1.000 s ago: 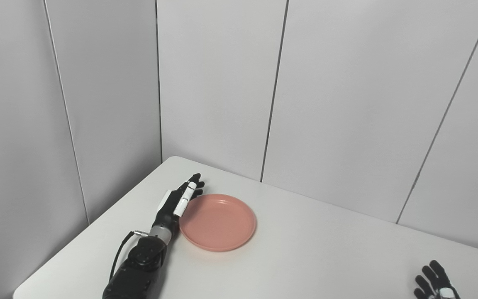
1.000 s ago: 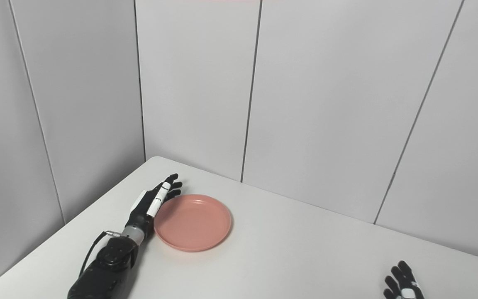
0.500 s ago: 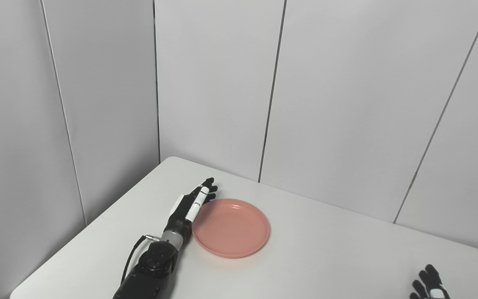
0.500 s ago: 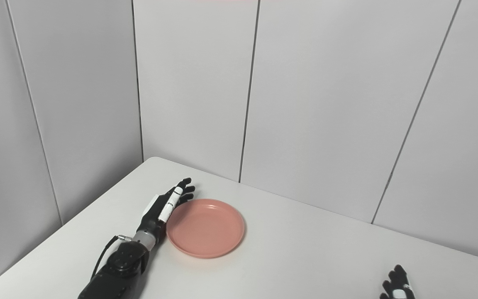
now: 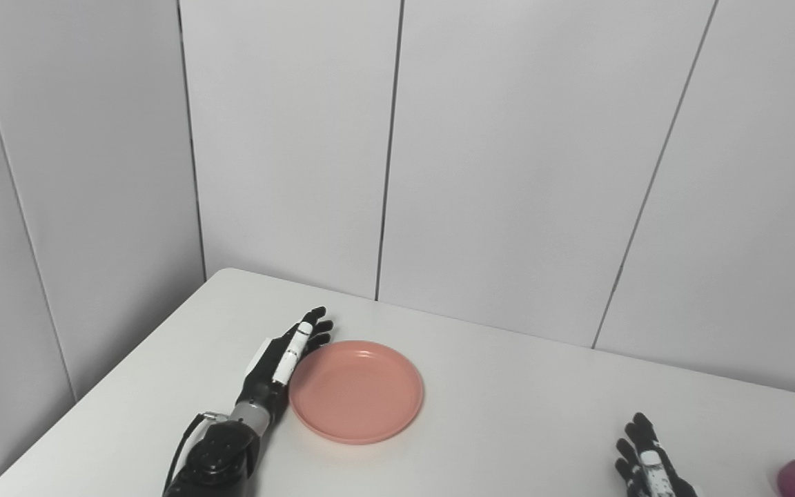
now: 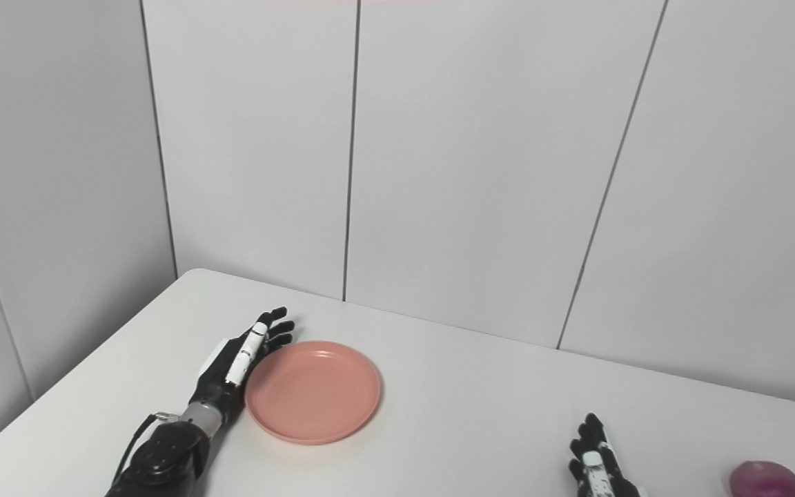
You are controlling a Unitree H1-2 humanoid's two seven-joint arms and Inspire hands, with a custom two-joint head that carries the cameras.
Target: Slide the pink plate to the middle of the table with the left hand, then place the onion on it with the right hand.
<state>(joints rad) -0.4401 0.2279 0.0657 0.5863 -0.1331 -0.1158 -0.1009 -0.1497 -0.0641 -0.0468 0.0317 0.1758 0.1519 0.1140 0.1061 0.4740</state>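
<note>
A round pink plate (image 5: 356, 391) lies flat on the white table (image 5: 508, 414), left of its middle. My left hand (image 5: 280, 359) rests open on its edge against the plate's left rim, fingers stretched toward the far wall. A purple-red onion (image 6: 765, 479) sits near the table's front right. My right hand (image 6: 597, 464) lies low at the bottom edge, left of the onion and apart from it, open with fingers spread; its palm is cut off by the frame.
Grey wall panels (image 5: 508, 172) close off the table at the back and on the left. The table's rounded far left corner (image 5: 221, 274) lies behind my left hand. White tabletop stretches between the plate and my right hand.
The camera has swung right, bringing the onion and more of my right hand into view. My left hand has pushed the plate a little rightward and nearer along the table.
</note>
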